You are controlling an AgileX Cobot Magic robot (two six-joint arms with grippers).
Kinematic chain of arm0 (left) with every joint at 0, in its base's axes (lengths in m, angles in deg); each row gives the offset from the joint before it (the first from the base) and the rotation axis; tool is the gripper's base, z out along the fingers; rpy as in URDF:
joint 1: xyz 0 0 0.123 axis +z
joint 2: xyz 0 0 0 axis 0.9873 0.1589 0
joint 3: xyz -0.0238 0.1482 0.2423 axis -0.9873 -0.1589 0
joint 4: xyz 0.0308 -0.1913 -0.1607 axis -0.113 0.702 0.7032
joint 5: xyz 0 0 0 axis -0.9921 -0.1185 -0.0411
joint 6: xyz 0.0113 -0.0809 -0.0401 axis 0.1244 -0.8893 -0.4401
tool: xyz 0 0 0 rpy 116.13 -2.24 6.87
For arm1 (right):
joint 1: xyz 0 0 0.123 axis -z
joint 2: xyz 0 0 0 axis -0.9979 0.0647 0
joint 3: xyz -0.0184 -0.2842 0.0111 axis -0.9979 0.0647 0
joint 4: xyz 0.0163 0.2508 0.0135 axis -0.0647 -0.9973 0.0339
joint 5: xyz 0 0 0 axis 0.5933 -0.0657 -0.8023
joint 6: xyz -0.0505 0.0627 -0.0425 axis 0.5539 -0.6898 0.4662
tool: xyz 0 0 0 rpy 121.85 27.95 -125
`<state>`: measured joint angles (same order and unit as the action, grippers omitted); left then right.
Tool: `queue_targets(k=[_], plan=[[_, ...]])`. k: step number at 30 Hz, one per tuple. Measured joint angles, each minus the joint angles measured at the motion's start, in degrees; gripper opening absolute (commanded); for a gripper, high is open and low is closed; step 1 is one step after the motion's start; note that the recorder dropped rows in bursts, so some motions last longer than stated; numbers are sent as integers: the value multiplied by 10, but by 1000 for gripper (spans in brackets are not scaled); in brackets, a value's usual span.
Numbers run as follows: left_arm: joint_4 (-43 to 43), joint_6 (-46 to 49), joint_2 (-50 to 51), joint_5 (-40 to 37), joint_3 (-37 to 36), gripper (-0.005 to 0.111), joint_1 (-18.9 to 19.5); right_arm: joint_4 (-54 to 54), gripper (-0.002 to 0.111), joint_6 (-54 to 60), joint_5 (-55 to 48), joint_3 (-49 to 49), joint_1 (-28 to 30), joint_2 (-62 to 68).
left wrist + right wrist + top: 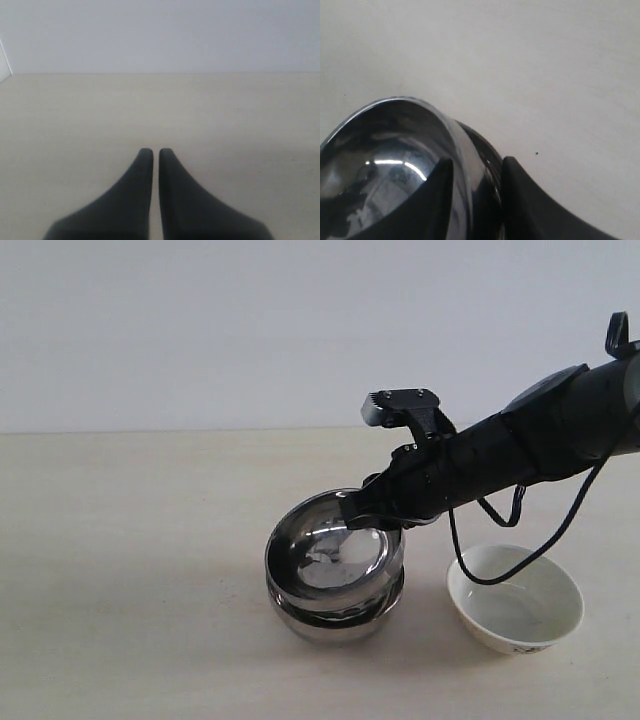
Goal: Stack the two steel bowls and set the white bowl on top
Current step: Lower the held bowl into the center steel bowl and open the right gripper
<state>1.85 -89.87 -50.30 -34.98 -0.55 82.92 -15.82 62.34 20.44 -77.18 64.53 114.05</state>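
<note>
Right hand [352,512], upper bowl [322,552], beige tabletop [130,570]

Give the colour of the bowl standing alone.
The bowl is cream-white, clearest in the exterior view.

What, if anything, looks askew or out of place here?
The upper steel bowl sits tilted in the lower steel bowl, not nested level; the right gripper pinches its rim. The white bowl stands upright, apart. Nothing spilled.

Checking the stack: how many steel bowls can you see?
2. The upper steel bowl sits tilted in the lower steel bowl, left of the white bowl; the right gripper pinches the upper one's rim. None seems hidden.
</note>
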Motion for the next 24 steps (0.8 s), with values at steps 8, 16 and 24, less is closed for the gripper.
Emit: queue_targets(k=[8,16,24], plan=[[0,0,0,0,0,4,0,0,0,8,-2,0,0,0],[0,0,0,0,0,4,0,0,0,14,-1,0,0,16],[0,0,0,0,0,4,0,-1,0,19,5,0,0,17]])
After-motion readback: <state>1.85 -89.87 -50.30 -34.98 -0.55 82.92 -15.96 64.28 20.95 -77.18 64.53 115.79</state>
